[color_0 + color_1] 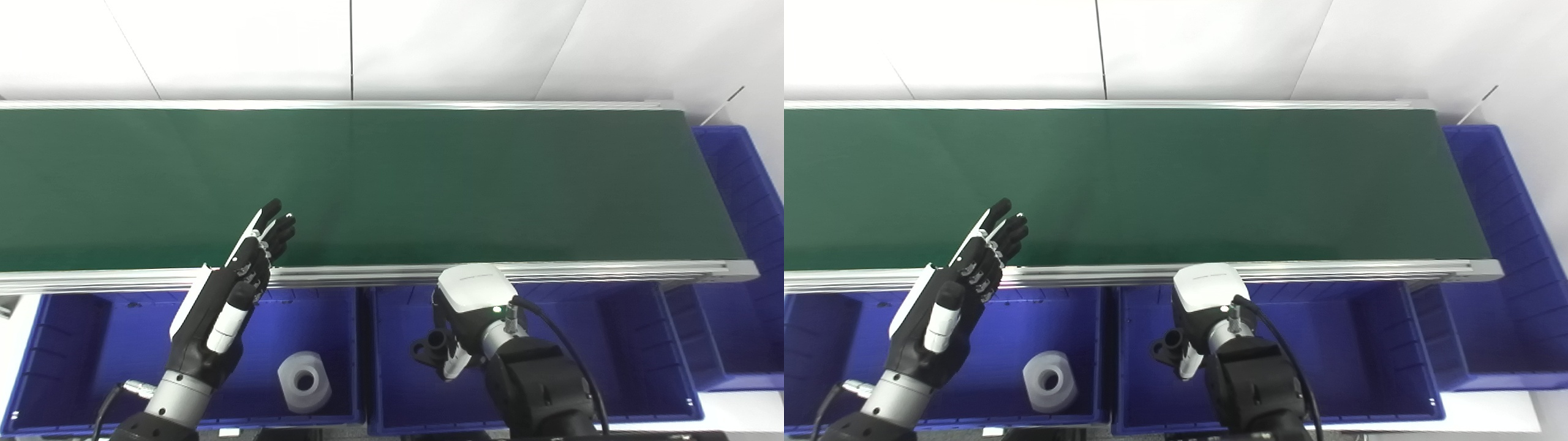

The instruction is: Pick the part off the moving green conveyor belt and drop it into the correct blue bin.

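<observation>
The green conveyor belt (429,184) carries no part in view. My right hand (471,306) hangs over the middle blue bin (612,343), shut on a small black part (433,344) with a round hole, held above the bin's left side. My left hand (236,288) is open and empty with its fingers stretched out. It reaches over the belt's near rail (355,274), with its fingertips above the belt's near edge and its wrist above the left blue bin (61,331).
A white cylindrical part (304,381) with a centre hole lies in the left bin. A third blue bin (747,202) stands at the belt's right end. White wall panels rise behind the belt.
</observation>
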